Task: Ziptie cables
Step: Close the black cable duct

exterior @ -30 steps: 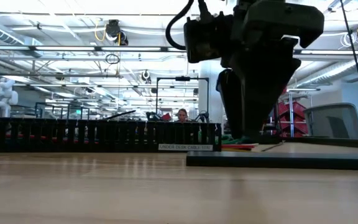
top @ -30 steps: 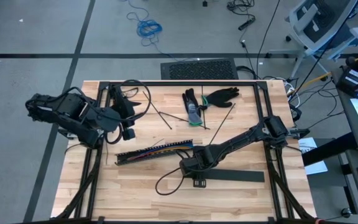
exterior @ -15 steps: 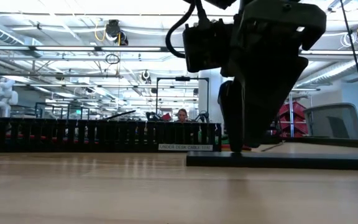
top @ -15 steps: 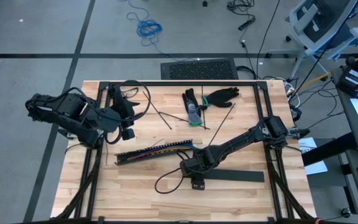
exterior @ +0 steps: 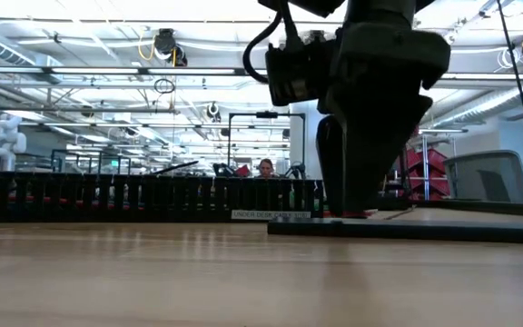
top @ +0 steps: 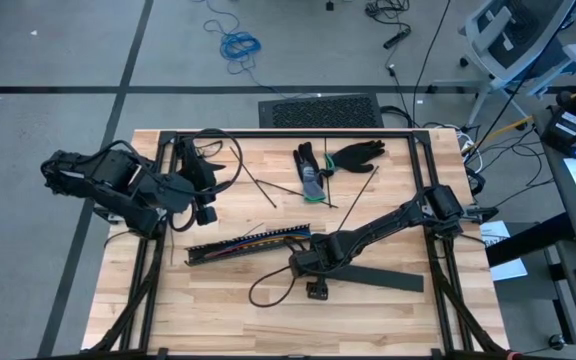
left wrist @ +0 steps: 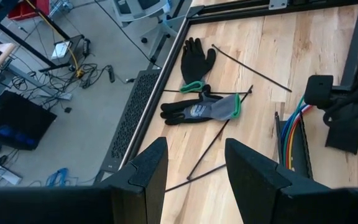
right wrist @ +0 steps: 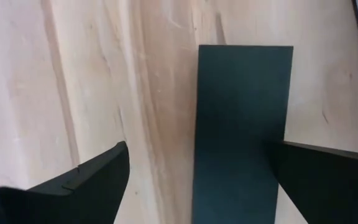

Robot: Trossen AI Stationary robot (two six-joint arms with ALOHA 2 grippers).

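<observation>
On a pale butcher-block desk (top: 218, 300) framed in black metal tubing, the right gripper (top: 313, 283) hangs over the near middle with its dark, wedge-shaped fingers (right wrist: 86, 177) spread wide and holding nothing, one on either side of the square-cut end of a flat, matte black strip (right wrist: 241, 124) lying on the wood. That strip (top: 378, 278) runs from under the gripper toward the right edge, slightly skewed. Just beyond the gripper lies a long black slotted rail (top: 248, 245), comb-toothed along its sides, with the cables (top: 268, 238) laid lengthwise inside it as thin strands of red, orange, blue and green; from the left wrist their ends (left wrist: 289, 134) fan out of the rail's mouth. The zipties (top: 353, 190), thin straight dark strips, lie scattered and crossing each other on the bare wood toward the far edge, around and partly under two knit gloves (top: 333, 160), one black, one grey with a green cuff. The left gripper (top: 206, 205) hovers near the left edge by the far left corner, its blocky fingers (left wrist: 145, 174) parted and empty. The right gripper's own black cord (top: 268, 292) loops in the air beside it. From table height the rail shows almost whole, left of the right arm, and a person (exterior: 265, 168) sits far back in the workshop.
</observation>
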